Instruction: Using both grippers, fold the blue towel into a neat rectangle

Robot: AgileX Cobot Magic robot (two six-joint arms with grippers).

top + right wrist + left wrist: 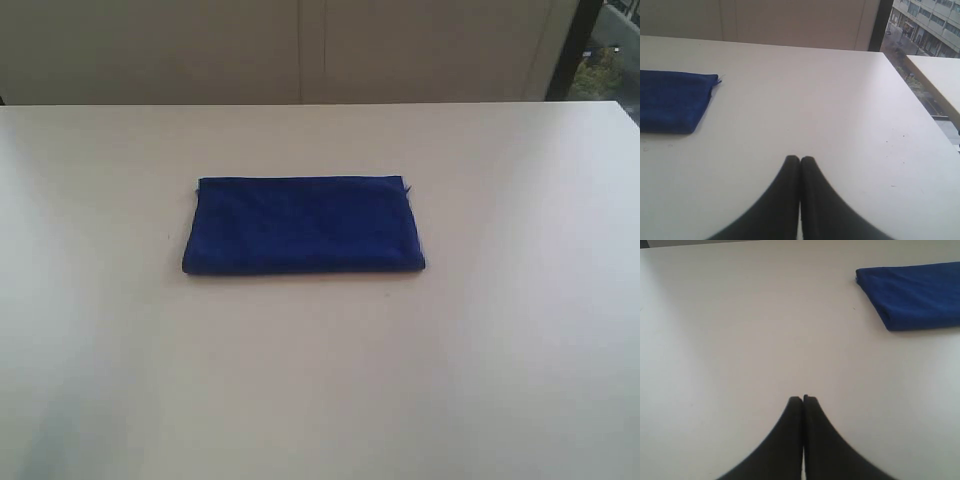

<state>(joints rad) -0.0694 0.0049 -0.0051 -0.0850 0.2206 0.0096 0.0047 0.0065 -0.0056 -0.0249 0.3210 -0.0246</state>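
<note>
The blue towel (303, 225) lies folded into a flat rectangle at the middle of the white table (320, 380). One end of the blue towel (915, 295) shows in the left wrist view, the other end of the blue towel (670, 102) in the right wrist view. My left gripper (803, 398) is shut with nothing in it, over bare table well away from the cloth. My right gripper (800, 158) is likewise shut and empty, apart from the towel. Neither gripper appears in the exterior view.
The table's far edge (320, 104) meets a pale wall. In the right wrist view the table's side edge (920, 95) drops off beside a window with buildings outside, and a second table (940, 75) stands there.
</note>
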